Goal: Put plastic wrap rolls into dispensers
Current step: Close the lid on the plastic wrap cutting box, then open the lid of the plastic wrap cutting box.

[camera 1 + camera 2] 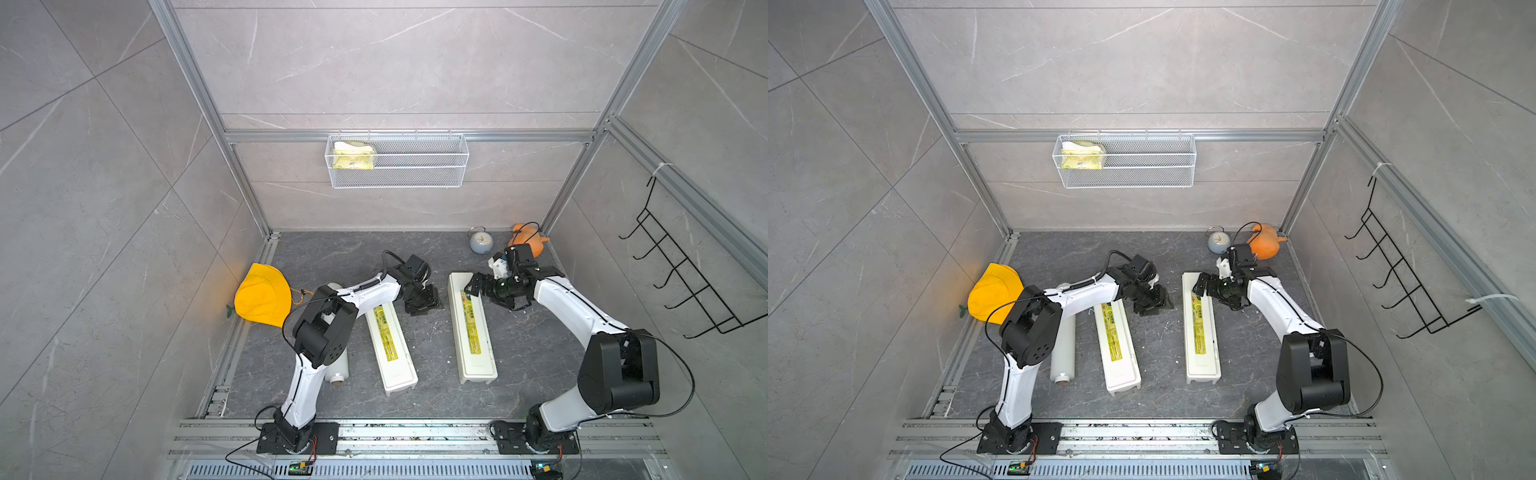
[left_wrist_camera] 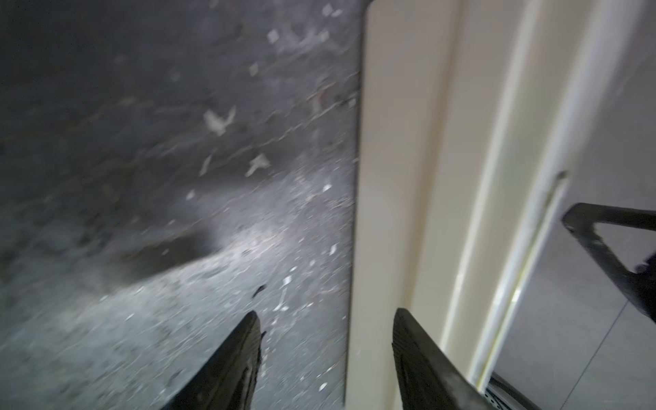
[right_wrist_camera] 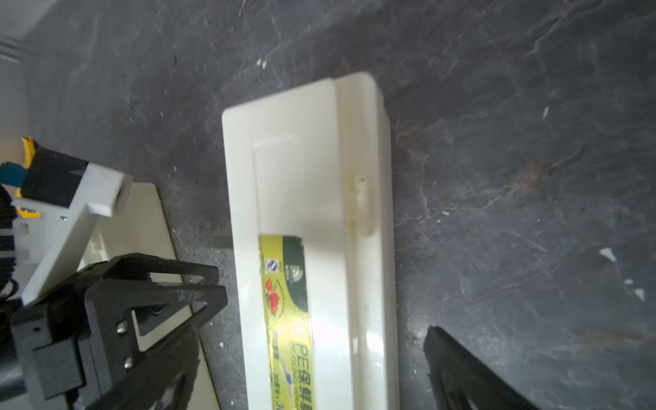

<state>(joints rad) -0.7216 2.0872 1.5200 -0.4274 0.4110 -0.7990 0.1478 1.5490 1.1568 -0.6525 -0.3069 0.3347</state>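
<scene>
Two white dispensers lie shut on the dark floor, yellow-green labels up: the left dispenser (image 1: 390,349) and the right dispenser (image 1: 473,328). One plastic wrap roll (image 1: 338,365) lies left of them, half hidden under my left arm. My left gripper (image 1: 424,305) hangs low between the dispensers' far ends. In the left wrist view it (image 2: 328,319) is open and holds nothing, with the right dispenser's edge (image 2: 408,142) beyond it. My right gripper (image 1: 471,289) is open wide over the right dispenser's far end. That box (image 3: 301,177) lies between the jaws (image 3: 312,355) with gaps on both sides.
A yellow hat (image 1: 262,299) lies at the left wall. A small clock (image 1: 481,241) and an orange toy (image 1: 525,239) sit in the back right corner. A white wire basket (image 1: 397,160) hangs on the back wall, and a black hook rack (image 1: 685,282) on the right wall.
</scene>
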